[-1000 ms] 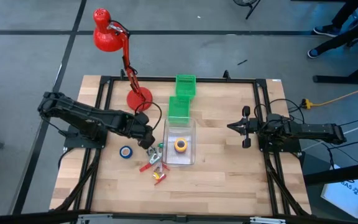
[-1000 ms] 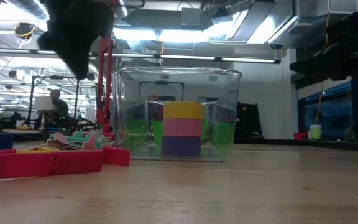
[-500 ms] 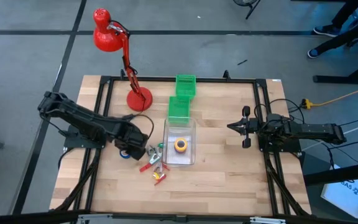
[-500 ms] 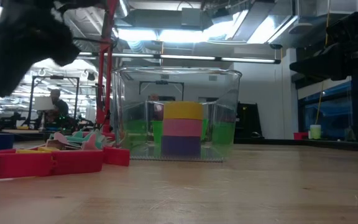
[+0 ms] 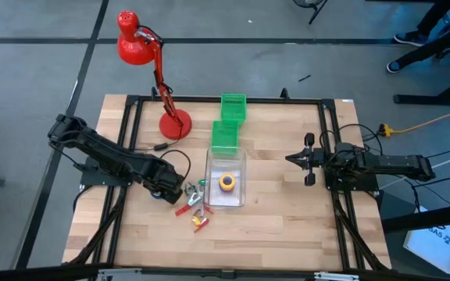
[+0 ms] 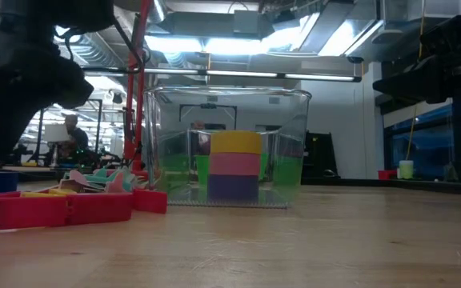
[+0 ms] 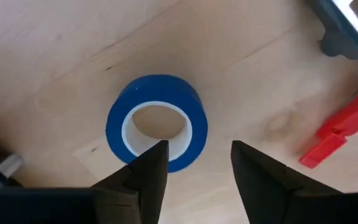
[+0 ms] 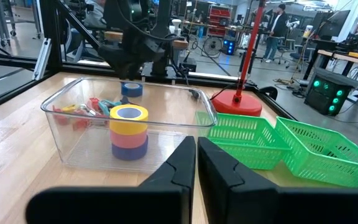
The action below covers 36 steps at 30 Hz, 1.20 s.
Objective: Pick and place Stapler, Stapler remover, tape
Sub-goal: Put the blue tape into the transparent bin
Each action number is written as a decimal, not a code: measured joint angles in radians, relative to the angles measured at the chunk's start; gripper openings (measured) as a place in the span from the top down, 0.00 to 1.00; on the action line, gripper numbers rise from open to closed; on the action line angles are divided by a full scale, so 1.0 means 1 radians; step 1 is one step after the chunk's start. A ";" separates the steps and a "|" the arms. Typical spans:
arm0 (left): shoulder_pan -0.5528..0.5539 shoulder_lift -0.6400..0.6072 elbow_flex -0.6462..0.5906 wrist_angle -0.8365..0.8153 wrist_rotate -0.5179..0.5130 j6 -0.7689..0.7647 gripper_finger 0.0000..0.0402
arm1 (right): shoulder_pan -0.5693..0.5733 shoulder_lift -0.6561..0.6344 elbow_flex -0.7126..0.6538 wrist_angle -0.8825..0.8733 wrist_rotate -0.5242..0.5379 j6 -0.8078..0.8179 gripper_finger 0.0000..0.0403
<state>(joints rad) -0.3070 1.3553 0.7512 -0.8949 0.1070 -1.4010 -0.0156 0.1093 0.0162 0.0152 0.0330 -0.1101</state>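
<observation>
Since a second ago, left hand [image 7: 194,165] has dropped over blue tape [image 7: 157,121], fingers now apart.

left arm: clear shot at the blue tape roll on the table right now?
Probably yes. The left pincer hangs directly over the blue ring-shaped tape roll, fingers apart, one at the roll's rim. The roll lies flat on bare wood, and the red plastic piece sits well off to the side.

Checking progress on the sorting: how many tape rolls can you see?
4: yellow roll, pink roll and a blue roll stacked in the clear box; another blue roll on the table under the left gripper.
</observation>
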 joint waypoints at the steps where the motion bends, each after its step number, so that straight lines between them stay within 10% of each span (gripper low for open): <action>1: 0.000 0.002 -0.006 0.005 0.000 0.000 0.58 | 0.000 0.000 0.000 0.000 0.000 0.000 0.95; 36: 0.000 0.130 -0.015 0.082 0.017 0.079 0.90 | 0.000 0.000 0.000 0.000 0.000 0.000 0.95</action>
<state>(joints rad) -0.3069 1.4850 0.7360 -0.8133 0.1238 -1.3220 -0.0155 0.1093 0.0162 0.0150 0.0334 -0.1101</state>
